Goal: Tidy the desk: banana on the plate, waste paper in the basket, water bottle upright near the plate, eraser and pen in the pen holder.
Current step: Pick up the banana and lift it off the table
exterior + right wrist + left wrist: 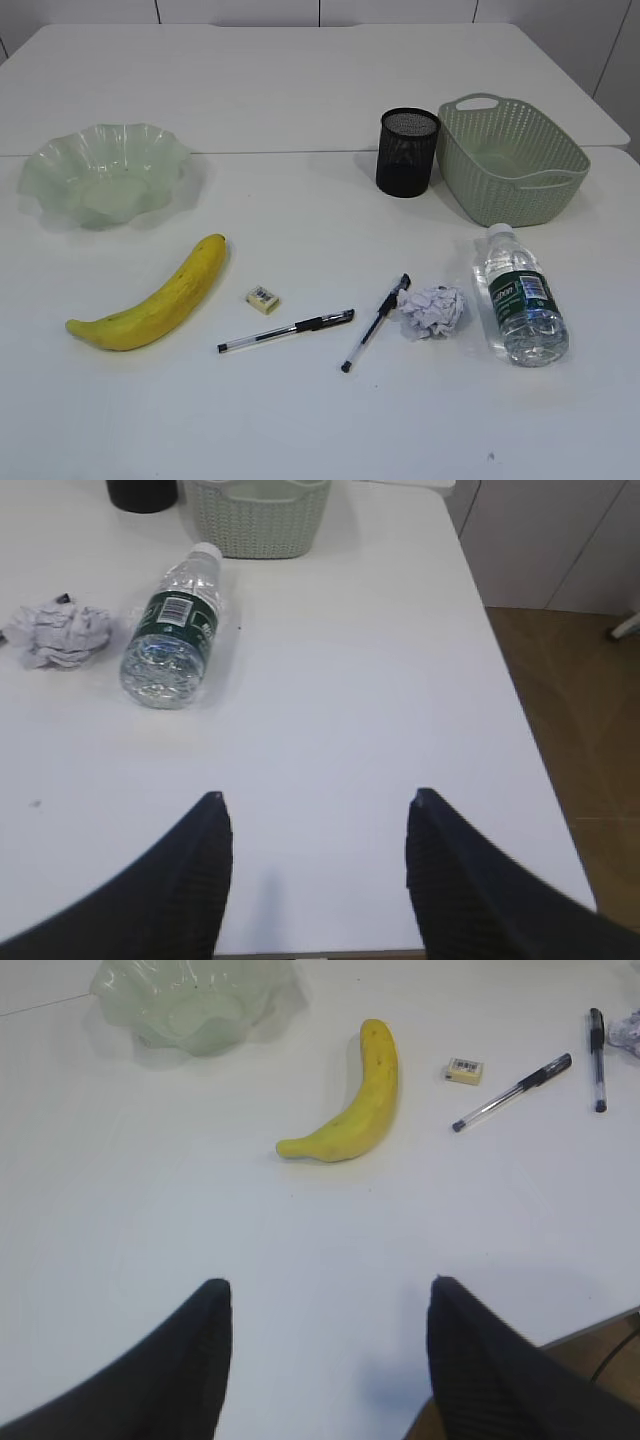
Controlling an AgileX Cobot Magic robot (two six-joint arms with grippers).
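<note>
A yellow banana (pixel 155 295) (pixel 355 1100) lies left of centre, below the pale green wavy plate (pixel 60 165) (pixel 125 995). A small eraser (pixel 262 299) (pixel 465 1070), two pens (pixel 287 331) (pixel 375 322) (pixel 512 1092) (pixel 597 1045) and a crumpled paper ball (pixel 432 311) (pixel 58 632) lie in a row. A clear water bottle (pixel 518 297) (pixel 172 630) lies on its side at right. The black mesh pen holder (pixel 407 152) and green basket (pixel 560 150) (pixel 258 525) stand at the back. My left gripper (pixel 325 1295) and right gripper (pixel 315 810) are open and empty over the table's near edge.
The white table (pixel 320 420) ends at right in the right wrist view, with brown floor (pixel 570 710) beyond. A second white table (pixel 280 80) adjoins at the back.
</note>
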